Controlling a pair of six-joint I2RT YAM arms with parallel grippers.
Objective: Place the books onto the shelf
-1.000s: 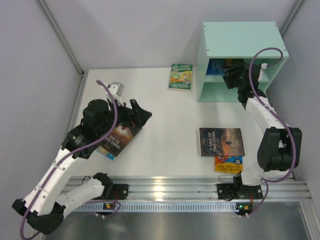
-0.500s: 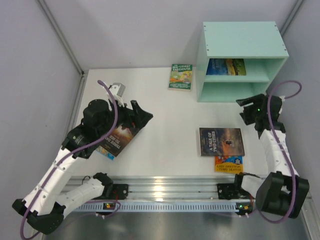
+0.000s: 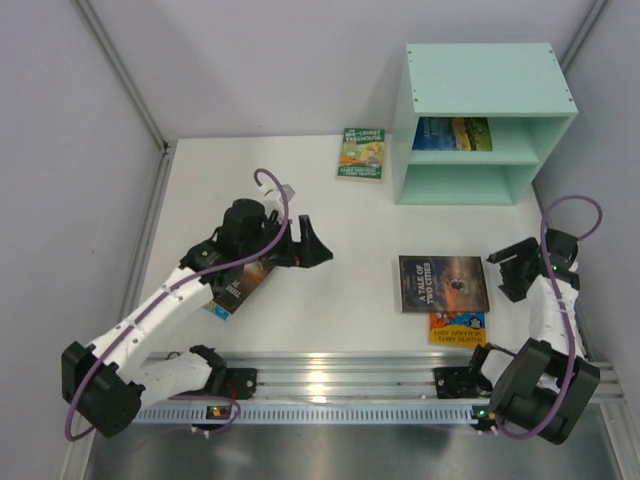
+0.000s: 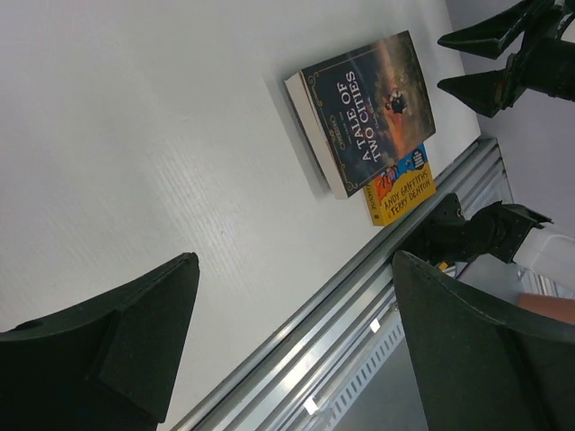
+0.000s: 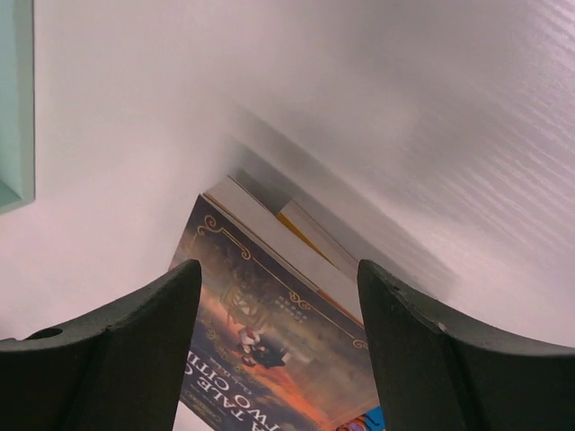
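left hand and right hand hang released and empty over the white counter. a blue landscape paperback lies in the upper compartment of the mint-green wooden shelf.

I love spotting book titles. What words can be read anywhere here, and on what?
"A TALE OF TWO CITIES": cover of the dark book.
"ANDY GRIFFITHS TERRY DENTON": yellow book partly under it.
"TREEHOUSE": green book; its smaller print is too small to read.
Blue book in the shelf: too small to read.
Half-hidden book on the left: unreadable.
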